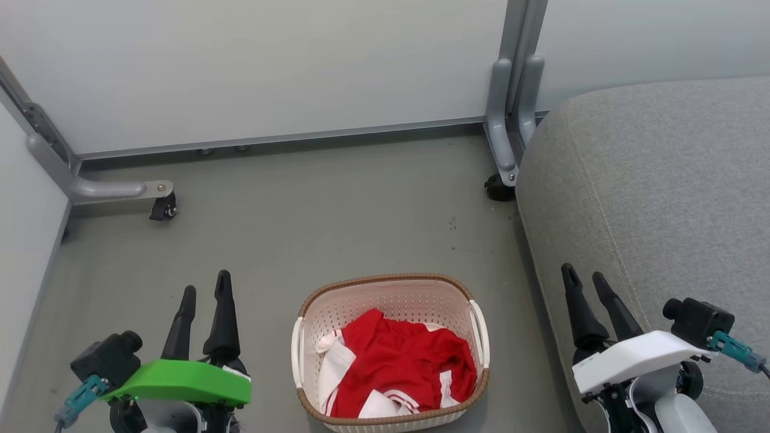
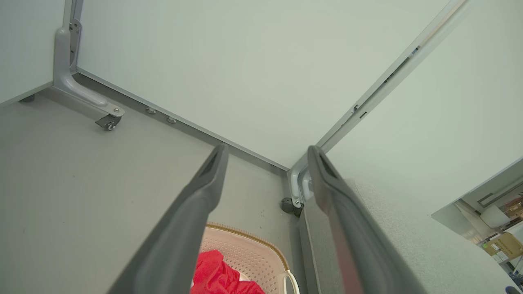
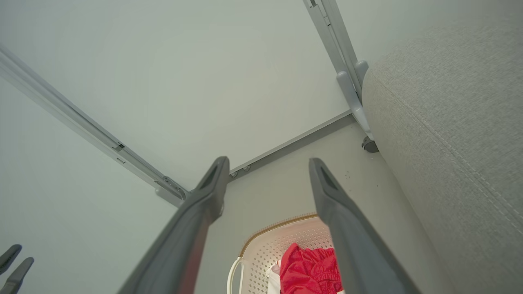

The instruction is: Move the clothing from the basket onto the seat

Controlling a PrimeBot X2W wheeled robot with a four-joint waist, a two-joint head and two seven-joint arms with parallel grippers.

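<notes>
Lying crumpled in the basket (image 1: 385, 281) on the grey floor (image 1: 301, 210), the clothing (image 1: 400, 367) sits near the seat (image 1: 662, 180). The left gripper (image 1: 206, 284) and right gripper (image 1: 582, 273) hang spread and empty on either side. Pale wheeled panels (image 1: 271, 60) wall the space. The labels on a distant cardboard box (image 2: 504, 245) are too small to read.

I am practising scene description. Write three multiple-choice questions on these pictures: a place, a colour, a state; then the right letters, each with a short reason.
1. Where does the basket stand?
A) on the floor
B) on the seat
C) on a shelf

2. What colour is most of the clothing?
A) blue
B) red
C) black

3. How do the left gripper's fingers stand?
A) shut on the clothing
B) shut on the basket
C) open, holding nothing

Answers: 1 A, grey floor shows all round it; 2 B, red with white trim; 3 C, a wide gap shows between them.
</notes>
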